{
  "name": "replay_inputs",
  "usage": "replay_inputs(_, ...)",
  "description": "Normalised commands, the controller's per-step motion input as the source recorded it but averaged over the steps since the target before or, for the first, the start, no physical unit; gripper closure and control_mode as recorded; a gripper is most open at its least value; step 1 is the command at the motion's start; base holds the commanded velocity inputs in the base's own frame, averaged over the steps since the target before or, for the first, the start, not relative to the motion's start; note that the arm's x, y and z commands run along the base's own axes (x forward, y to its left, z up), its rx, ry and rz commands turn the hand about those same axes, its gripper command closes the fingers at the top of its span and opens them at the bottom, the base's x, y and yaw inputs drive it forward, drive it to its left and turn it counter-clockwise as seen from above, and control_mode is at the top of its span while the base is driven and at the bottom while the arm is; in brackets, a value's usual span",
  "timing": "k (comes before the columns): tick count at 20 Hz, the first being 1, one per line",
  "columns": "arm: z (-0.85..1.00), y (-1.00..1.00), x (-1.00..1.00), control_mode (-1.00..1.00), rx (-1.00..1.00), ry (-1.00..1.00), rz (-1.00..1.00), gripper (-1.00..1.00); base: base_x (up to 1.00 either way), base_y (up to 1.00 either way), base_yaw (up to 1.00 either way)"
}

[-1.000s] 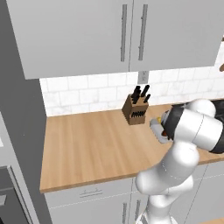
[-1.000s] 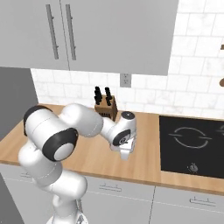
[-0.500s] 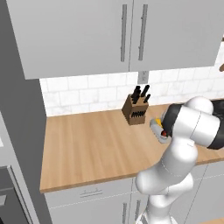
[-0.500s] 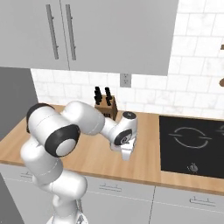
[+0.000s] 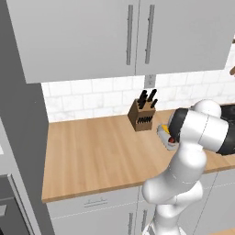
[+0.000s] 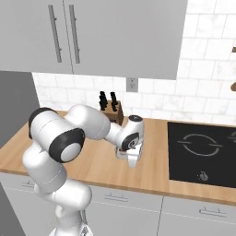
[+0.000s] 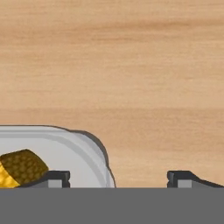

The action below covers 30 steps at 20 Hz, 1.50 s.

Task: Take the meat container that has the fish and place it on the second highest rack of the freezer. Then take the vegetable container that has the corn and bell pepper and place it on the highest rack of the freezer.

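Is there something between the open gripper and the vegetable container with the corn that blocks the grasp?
Nothing visible does. In the hand view the gripper stands open directly over the container's rim, one fingertip inside near the corn, the other over bare counter.

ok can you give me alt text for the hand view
Looking straight down, the open hand hangs over a light wooden counter, one dark fingertip over a pale grey tray, the other over bare wood. The rounded corner of the tray holds the end of a yellow corn cob.
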Motion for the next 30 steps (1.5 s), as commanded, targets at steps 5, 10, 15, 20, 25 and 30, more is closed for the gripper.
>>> replay_inputs(5, -0.12, 0.07, 0.0, -1.0, 0.0, 0.02, 0.0, -1.0, 0.0, 0.0, 0.0)
replay_inputs(10, 0.0, 0.0, 0.0, -1.0, 0.0, 0.0, 0.0, -1.0, 0.0, 0.0, 0.0)
replay_inputs(15, 0.0, 0.0, 0.0, -1.0, 0.0, 0.0, 0.0, 1.0, 0.0, 0.0, 0.0)
replay_inputs(20, 0.0, 0.0, 0.0, -1.0, 0.0, 0.0, 0.0, 1.0, 0.0, 0.0, 0.0)
replay_inputs(25, 0.0, 0.0, 0.0, -1.0, 0.0, 0.0, 0.0, 1.0, 0.0, 0.0, 0.0)
replay_inputs(30, 0.0, 0.0, 0.0, -1.0, 0.0, 0.0, 0.0, 1.0, 0.0, 0.0, 0.0)
